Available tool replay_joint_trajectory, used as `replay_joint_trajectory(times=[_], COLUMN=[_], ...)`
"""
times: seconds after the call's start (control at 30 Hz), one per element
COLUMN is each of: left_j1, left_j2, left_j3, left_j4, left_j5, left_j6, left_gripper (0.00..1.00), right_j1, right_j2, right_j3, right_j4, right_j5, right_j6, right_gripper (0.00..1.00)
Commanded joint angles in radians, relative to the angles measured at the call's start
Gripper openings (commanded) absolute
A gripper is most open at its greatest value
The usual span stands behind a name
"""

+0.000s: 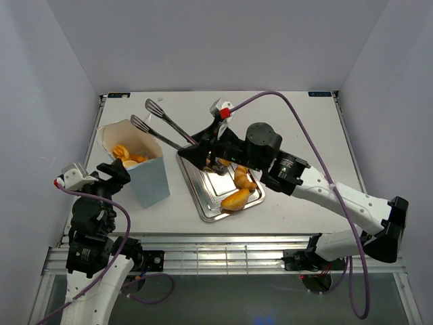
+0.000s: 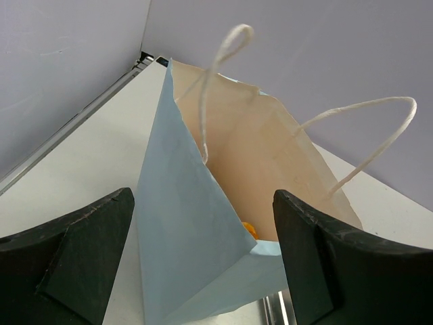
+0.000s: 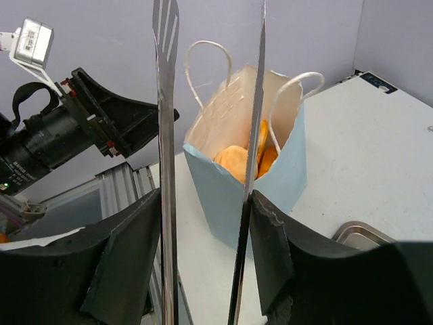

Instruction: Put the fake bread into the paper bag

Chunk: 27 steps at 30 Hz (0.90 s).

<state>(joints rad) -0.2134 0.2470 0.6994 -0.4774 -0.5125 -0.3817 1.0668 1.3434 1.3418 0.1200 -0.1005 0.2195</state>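
Observation:
The paper bag [image 1: 152, 179] stands upright at the table's left, pale blue outside, with several pieces of fake bread [image 1: 128, 157] inside; they also show in the right wrist view [image 3: 233, 159]. At least three more golden pastries [image 1: 238, 198] lie on the silver tray [image 1: 206, 206]. My right gripper [image 1: 203, 152] holds metal tongs [image 1: 166, 128], whose open, empty tips point toward the bag from above the tray's far left corner. My left gripper [image 1: 111, 172] is open beside the bag's near-left side; in its wrist view a bag corner [image 2: 183, 223] sits between the spread fingers.
The bag's white string handles [image 2: 365, 135] stick up above its open mouth. The tray lies just right of the bag, partly under my right arm. White walls close in the table at the left, back and right.

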Motion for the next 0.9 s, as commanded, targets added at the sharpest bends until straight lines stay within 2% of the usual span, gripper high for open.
replay_joint_trajectory(times=[0.0, 0.27, 0.4, 0.53, 0.7, 0.87], left_j1=[-0.004, -0.004, -0.004, -0.004, -0.006, -0.004], left_j2=[0.017, 0.020, 0.020, 0.017, 0.023, 0.038], left_j3=[0.000, 0.002, 0.002, 0.000, -0.001, 0.000], left_j4=[0.005, 0.005, 0.006, 0.008, 0.008, 0.008], left_j5=[0.006, 0.009, 0.014, 0.017, 0.017, 0.022], left_j6=[0.009, 0.009, 0.009, 0.009, 0.009, 0.012], left_gripper=[0.94, 0.94, 0.94, 0.94, 0.94, 0.93], right_j1=[-0.001, -0.001, -0.001, -0.001, -0.001, 0.001], right_j2=[-0.102, -0.334, -0.450, -0.593, -0.710, -0.708], right_j3=[-0.084, -0.340, -0.470, -0.567, -0.655, -0.656], right_j4=[0.058, 0.004, -0.080, -0.236, -0.396, -0.545], right_j5=[0.064, 0.188, 0.251, 0.300, 0.288, 0.179], right_j6=[-0.002, 0.037, 0.052, 0.083, 0.116, 0.133], right_gripper=[0.58, 0.58, 0.58, 0.58, 0.59, 0.61])
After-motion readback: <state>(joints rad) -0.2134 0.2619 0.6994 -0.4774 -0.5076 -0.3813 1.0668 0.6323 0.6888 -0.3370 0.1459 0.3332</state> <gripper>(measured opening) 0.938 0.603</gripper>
